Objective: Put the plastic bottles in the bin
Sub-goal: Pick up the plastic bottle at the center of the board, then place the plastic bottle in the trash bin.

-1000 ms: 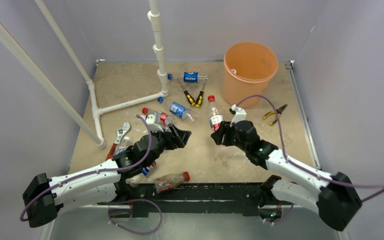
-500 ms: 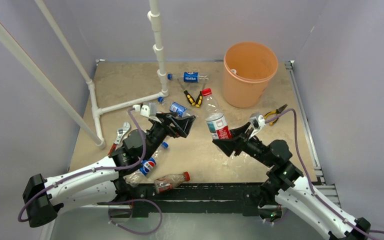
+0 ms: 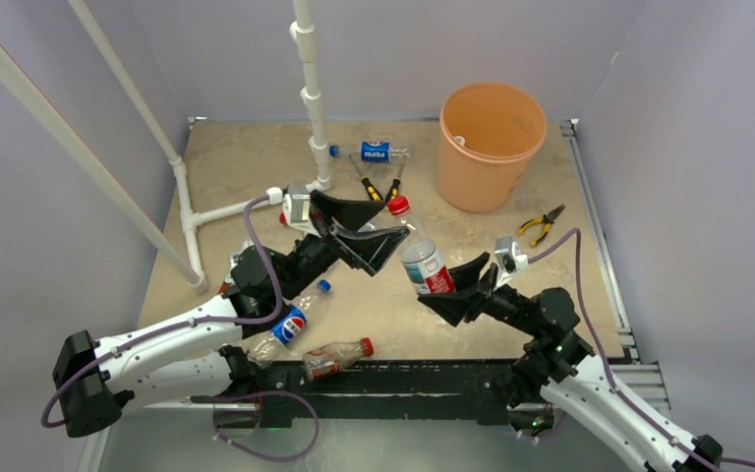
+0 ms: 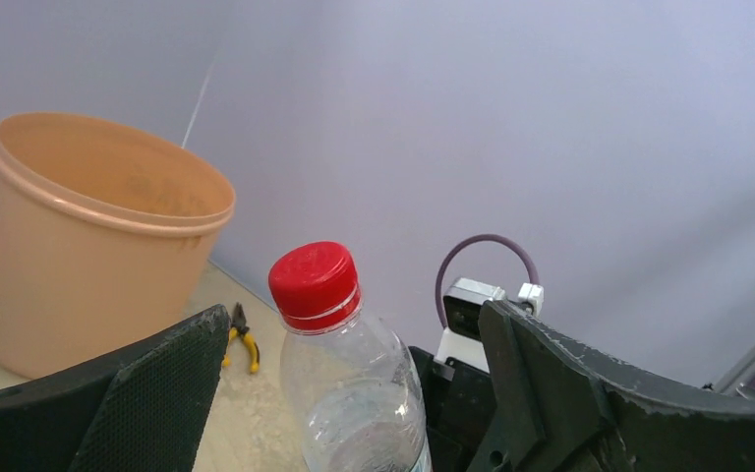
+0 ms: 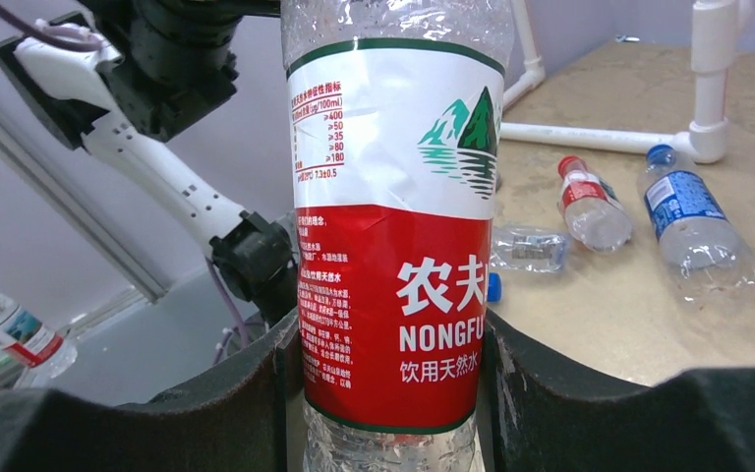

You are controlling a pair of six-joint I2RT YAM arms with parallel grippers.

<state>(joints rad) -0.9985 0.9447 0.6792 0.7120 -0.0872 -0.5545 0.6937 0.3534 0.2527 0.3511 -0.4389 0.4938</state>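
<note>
My right gripper [image 3: 449, 288] is shut on a clear bottle [image 3: 423, 264] with a red cap [image 3: 398, 206] and a red-and-white label. It holds the bottle tilted above the table's middle. The right wrist view shows the jaws [image 5: 390, 339] pressed on the label [image 5: 393, 246]. My left gripper [image 3: 385, 232] is raised and open. Its fingers stand on either side of the bottle's neck [image 4: 349, 383] without touching it. The orange bin [image 3: 477, 187] stands at the far right and shows in the left wrist view [image 4: 88, 265]. More bottles lie on the table: a blue-label one [image 3: 290, 323], a crushed red-cap one [image 3: 336, 356] and a far blue-label one [image 3: 377, 151].
A white pipe frame [image 3: 310, 108] stands at the far left and middle. Yellow-and-black screwdrivers [image 3: 380, 191] lie near it, and pliers [image 3: 541, 222] lie right of the bin. Several bottles [image 5: 693, 221] lie on the table behind the held one.
My right gripper has lifted the red-label bottle and drawn it slightly back. My left gripper has risen higher above the table and opened slightly more, uncovering more of a blue-label bottle below.
</note>
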